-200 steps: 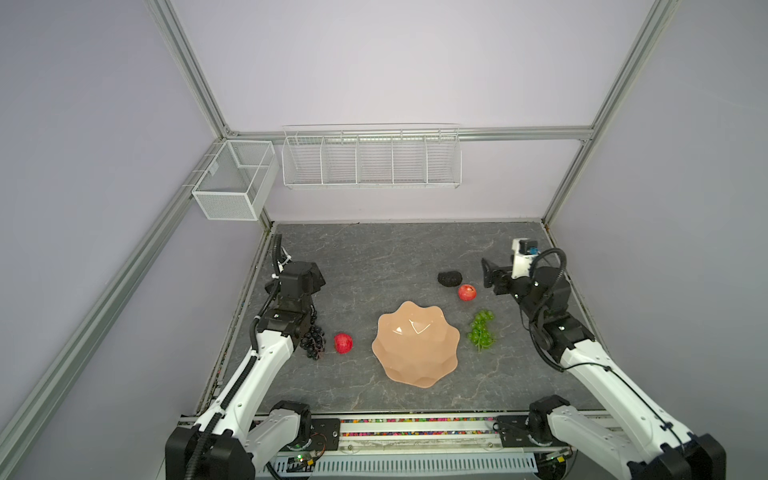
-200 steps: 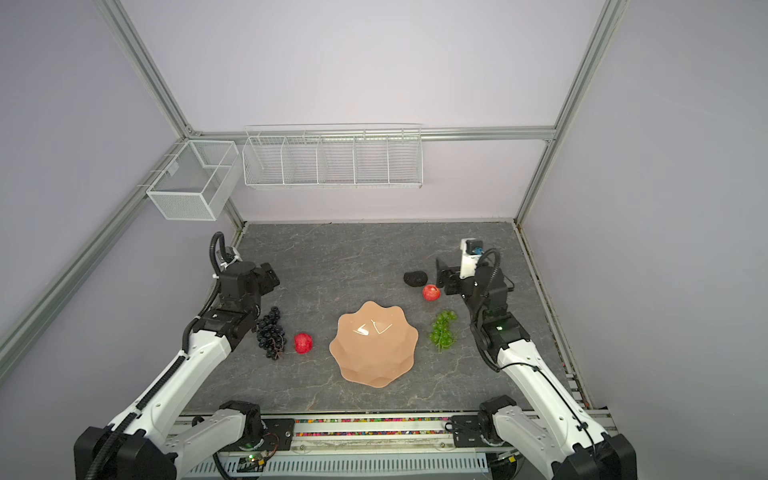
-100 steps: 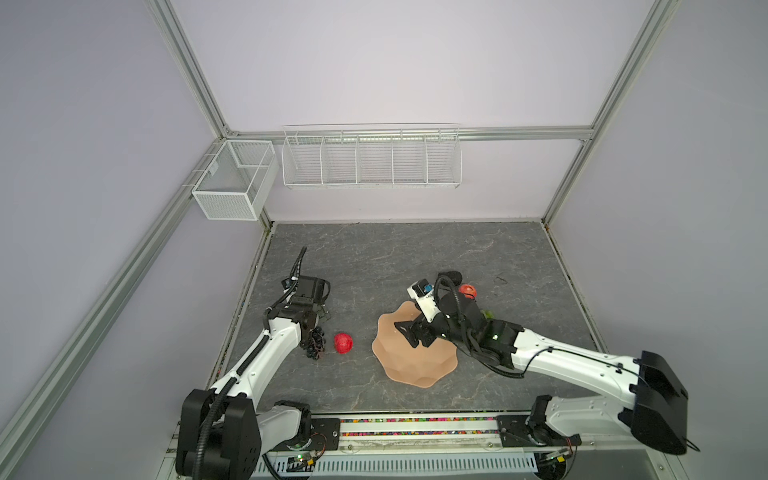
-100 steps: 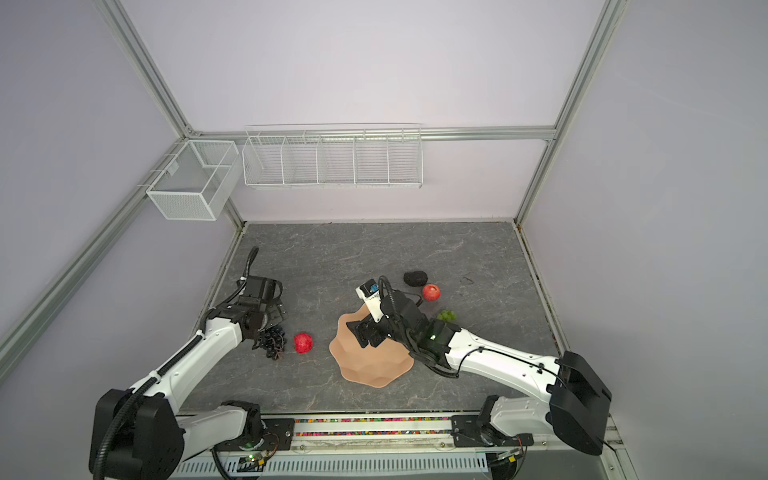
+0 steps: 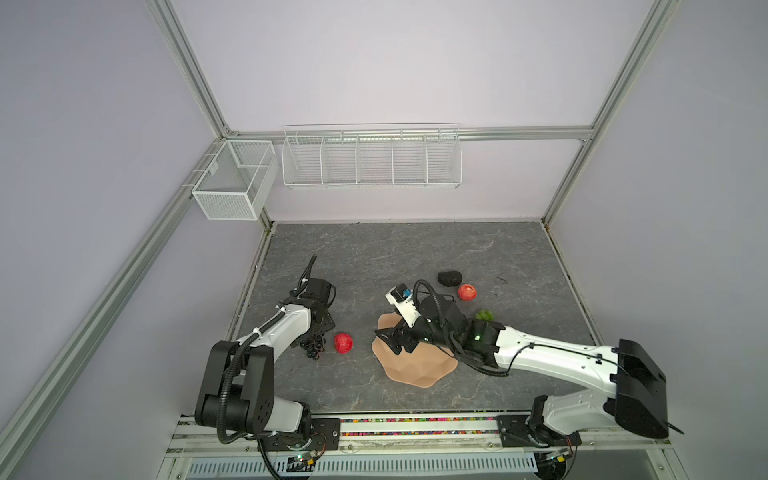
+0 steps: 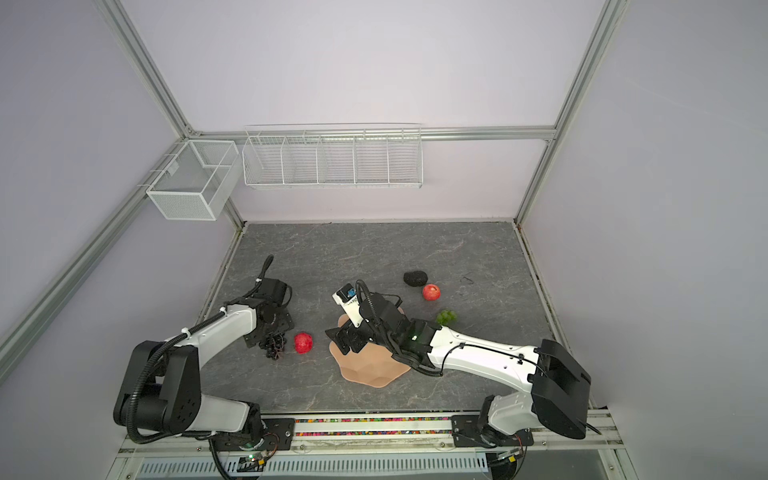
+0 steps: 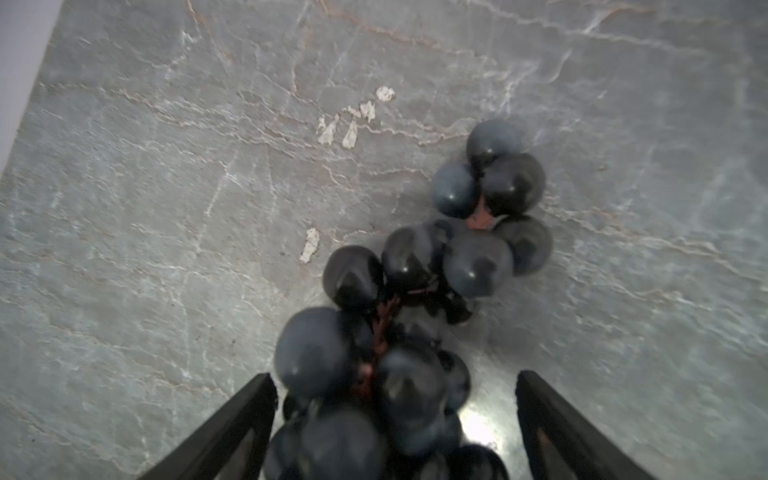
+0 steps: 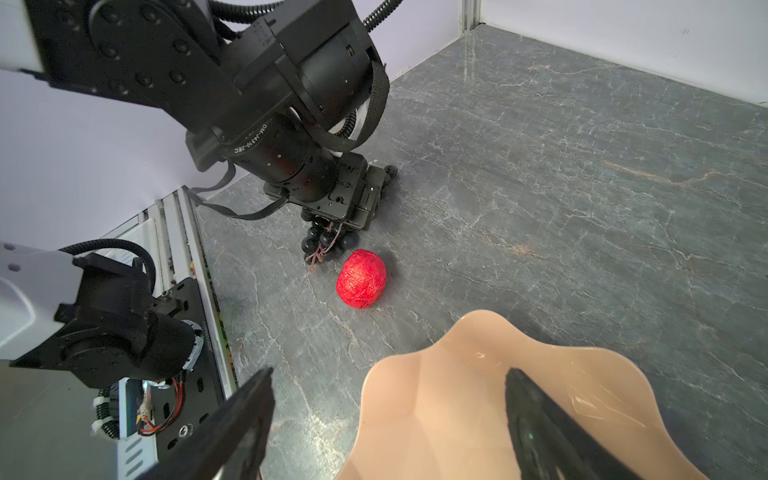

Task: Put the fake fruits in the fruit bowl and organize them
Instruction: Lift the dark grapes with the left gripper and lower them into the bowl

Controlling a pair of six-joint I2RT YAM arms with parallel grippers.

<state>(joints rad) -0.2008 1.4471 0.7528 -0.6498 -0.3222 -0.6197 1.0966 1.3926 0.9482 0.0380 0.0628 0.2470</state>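
A dark grape bunch (image 5: 313,348) (image 6: 274,345) (image 7: 395,291) (image 8: 326,241) lies on the stone table near the left wall. My left gripper (image 5: 316,332) (image 7: 395,378) is down over it, open, with one finger on each side of the grapes. A red apple (image 5: 343,343) (image 6: 304,343) (image 8: 360,278) rests just right of the bunch. My right gripper (image 5: 388,340) (image 6: 343,338) (image 8: 388,372) hangs open and empty over the left rim of the peach fruit bowl (image 5: 415,368) (image 6: 374,372) (image 8: 457,395). Behind the bowl are a black avocado (image 5: 450,278) and a second red apple (image 5: 467,292), and right of it are green grapes (image 5: 484,315).
White wire baskets hang on the back wall (image 5: 371,160) and in the left corner (image 5: 232,183). The right arm (image 5: 540,357) stretches across the bowl's right half. The left wall stands close beside the left arm. A small dark scrap (image 5: 501,279) lies at the back right.
The right arm swung from the back right down to the bowl's left rim. The left gripper dropped onto the dark grape bunch and its jaws narrowed slightly.
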